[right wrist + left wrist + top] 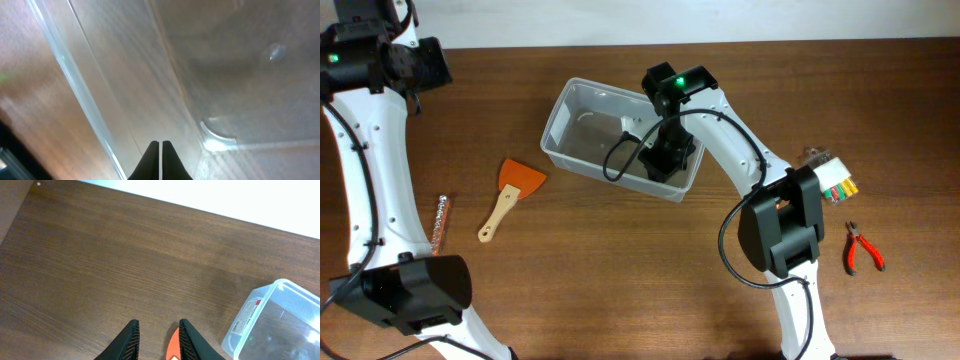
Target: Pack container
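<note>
Container (pixel 582 128), long axis slanting down-right at upper centre, lies directly beneath the right gripper (pixel 160 146), pressed together; left gripper (pixel 157 325), slightly apart, holds nothing.

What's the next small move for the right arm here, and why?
Probably lift the right gripper straight up out of the clear plastic tub. Its jaws are shut on nothing inside the tub, which looks empty, while the red pliers and orange scraper lie on the table outside. Clearing the rim lets it reach for the pliers.
</note>
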